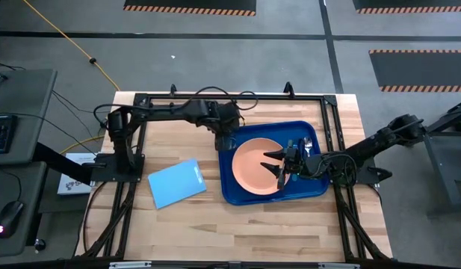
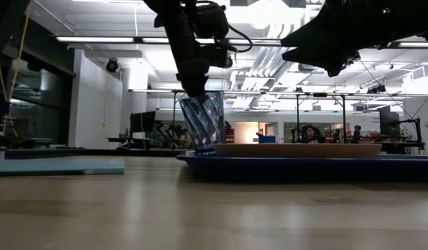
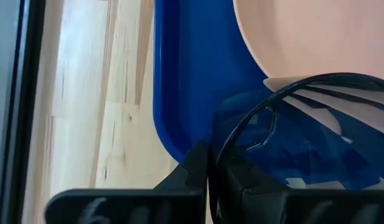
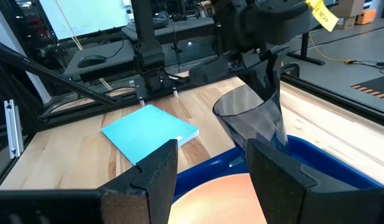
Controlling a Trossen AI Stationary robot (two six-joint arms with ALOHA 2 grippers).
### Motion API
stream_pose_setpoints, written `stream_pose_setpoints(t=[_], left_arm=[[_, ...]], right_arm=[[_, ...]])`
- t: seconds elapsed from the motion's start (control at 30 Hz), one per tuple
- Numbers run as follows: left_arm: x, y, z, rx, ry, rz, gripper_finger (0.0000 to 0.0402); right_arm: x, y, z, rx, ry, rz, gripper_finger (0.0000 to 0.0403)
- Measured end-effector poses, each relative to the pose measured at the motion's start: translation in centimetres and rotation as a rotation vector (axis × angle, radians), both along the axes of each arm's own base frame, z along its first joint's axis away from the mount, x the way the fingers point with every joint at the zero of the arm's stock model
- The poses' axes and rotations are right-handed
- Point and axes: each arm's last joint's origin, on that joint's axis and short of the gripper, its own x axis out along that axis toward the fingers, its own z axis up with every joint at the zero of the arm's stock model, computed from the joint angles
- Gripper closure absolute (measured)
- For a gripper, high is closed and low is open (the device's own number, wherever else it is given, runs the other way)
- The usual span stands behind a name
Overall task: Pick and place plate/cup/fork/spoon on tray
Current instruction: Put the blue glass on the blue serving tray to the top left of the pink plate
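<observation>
Cup placement is the step in hand: my left gripper pinches its rim, one finger inside the wall and one outside, and holds it tilted at the tray's corner farthest from my right arm's base. From table height its foot looks to be right at the tray's lip, but I cannot tell whether it rests there or hangs just clear. The plate already lies flat in the tray, just beside the cup. My right gripper hovers above the plate with its fingers spread and nothing between them, waiting. Something small and thin lies in the tray near its far edge beyond my right wrist; I cannot tell whether it is the fork or the spoon, and neither shows clearly elsewhere. A light-blue sheet lies on the table, well apart from the tray. Next, I judge, I need to straighten the cup, lower it until its base sits flat on bare tray floor clear of the plate's rim, then spread my fingers and lift straight up so the inner finger does not drag it over.
</observation>
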Motion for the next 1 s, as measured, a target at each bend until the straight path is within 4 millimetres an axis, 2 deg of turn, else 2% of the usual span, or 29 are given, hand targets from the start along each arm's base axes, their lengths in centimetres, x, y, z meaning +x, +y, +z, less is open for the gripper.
stream_pose_setpoints(t=[0.27, 1.0], left_arm=[[-0.10, 0.42, 0.00, -0.023, -0.008, 0.004, 0.0382], [-0.16, 0.54, -0.63, -0.056, -0.021, 0.011, 0.0386]], right_arm=[[0.00, 0.00, -0.01, 0.000, 0.001, 0.000, 0.0219], [0.00, 0.00, -0.01, -0.001, 0.001, 0.000, 0.0219]])
